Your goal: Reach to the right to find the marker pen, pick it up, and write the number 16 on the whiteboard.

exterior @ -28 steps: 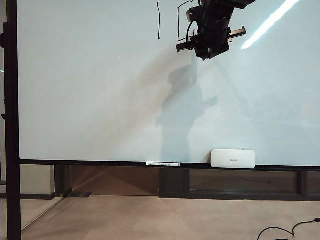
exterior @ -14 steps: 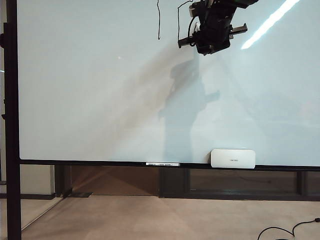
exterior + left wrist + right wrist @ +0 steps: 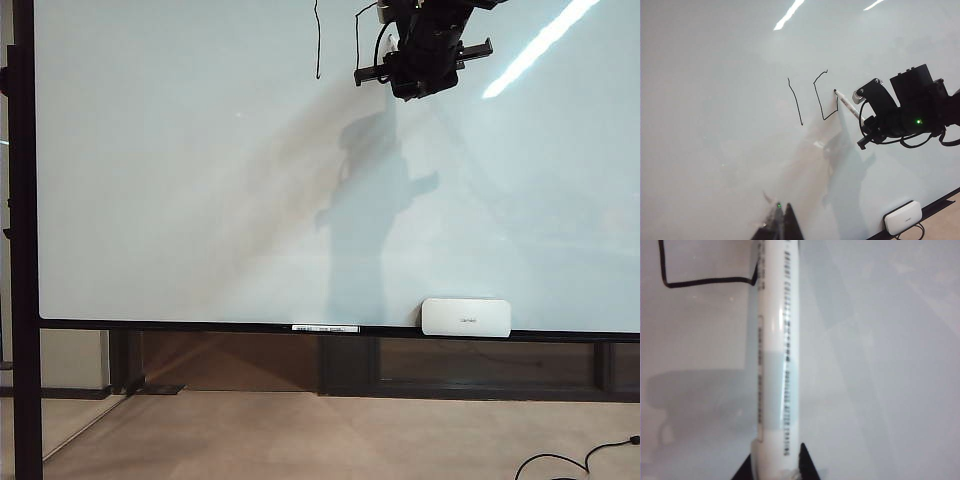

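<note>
The right end effector [image 3: 856,97] is clamping the marker pen [image 3: 776,355] by its rear end, its jaws closed narrow around the white barrel, so that the long body is reaching forward and the tip is pressing on the whiteboard [image 3: 200,200]. Holding the pen that far back is keeping the bulky wrist clear of the glossy face while only the nib is touching it. The pen tip is sitting at the right side of the number 16 [image 3: 812,100], on the lower loop of the "6", high on the whiteboard and well above the white block [image 3: 466,317] resting on the bottom frame. The straight "1" is standing just left of the "6". The "6" is already showing its top hook, its long left stroke and its bottom edge; the right side of the loop is looking only partly drawn, so the loop is probably the step in hand and the task is close to its end. Closing the loop will likely call for a short stroke back toward the left stroke with steady pressure, since a lifted tip would leave a gap.

The left end effector [image 3: 780,225] is hanging back from the whiteboard, well below the number 16, its two dark fingers closed together with nothing between them, apparently parked so its camera is watching the writing.
</note>
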`<state>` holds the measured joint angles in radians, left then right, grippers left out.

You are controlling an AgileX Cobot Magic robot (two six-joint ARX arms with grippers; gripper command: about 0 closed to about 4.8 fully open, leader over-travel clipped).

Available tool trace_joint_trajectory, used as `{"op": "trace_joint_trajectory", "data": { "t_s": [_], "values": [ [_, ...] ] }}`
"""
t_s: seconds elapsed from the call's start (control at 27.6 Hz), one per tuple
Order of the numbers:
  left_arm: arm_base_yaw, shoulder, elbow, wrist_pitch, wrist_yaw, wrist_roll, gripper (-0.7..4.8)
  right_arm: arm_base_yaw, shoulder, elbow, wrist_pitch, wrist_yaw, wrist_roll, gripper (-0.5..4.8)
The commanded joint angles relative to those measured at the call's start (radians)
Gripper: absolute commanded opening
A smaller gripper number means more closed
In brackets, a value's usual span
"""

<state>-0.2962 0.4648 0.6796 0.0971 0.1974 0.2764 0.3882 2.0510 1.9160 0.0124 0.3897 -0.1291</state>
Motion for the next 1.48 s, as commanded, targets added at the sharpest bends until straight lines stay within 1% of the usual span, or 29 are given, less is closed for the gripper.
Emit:
{"op": "trace_joint_trajectory", "data": {
  "t_s": [0.04,0.29,0.51,0.72,0.8,1.05,1.23,1.41,1.48],
  "values": [
    [0.0,-0.004,0.006,0.015,-0.003,0.004,-0.05,-0.001,-0.006,0.005,0.015,-0.018,-0.003,-0.01],
    [0.0,-0.004,0.006,0.015,-0.003,0.005,-0.05,-0.002,-0.004,0.005,0.016,-0.106,-0.007,-0.01],
    [0.0,-0.004,0.006,0.016,-0.003,0.005,-0.06,-0.001,0.003,0.005,0.015,-0.157,-0.006,-0.01],
    [0.0,-0.007,0.006,0.015,-0.006,0.005,-0.05,-0.001,0.015,0.005,0.015,-0.188,-0.006,-0.01],
    [0.0,-0.015,0.006,0.014,-0.026,0.005,-0.06,-0.001,0.015,0.005,0.016,-0.195,-0.006,-0.01],
    [0.0,-0.036,0.006,0.006,-0.045,0.005,-0.05,-0.001,0.015,0.005,0.028,-0.239,-0.006,-0.01],
    [0.0,-0.047,0.006,0.0,-0.053,0.005,-0.05,-0.001,0.015,0.005,0.032,-0.233,-0.006,-0.01],
    [0.0,-0.084,0.006,-0.012,-0.107,0.005,-0.06,0.002,-0.027,0.005,0.008,-0.222,-0.006,-0.01],
    [0.0,-0.118,0.006,-0.029,-0.135,0.015,-0.06,0.002,-0.067,0.005,-0.025,-0.198,-0.004,-0.01]
  ]
}}
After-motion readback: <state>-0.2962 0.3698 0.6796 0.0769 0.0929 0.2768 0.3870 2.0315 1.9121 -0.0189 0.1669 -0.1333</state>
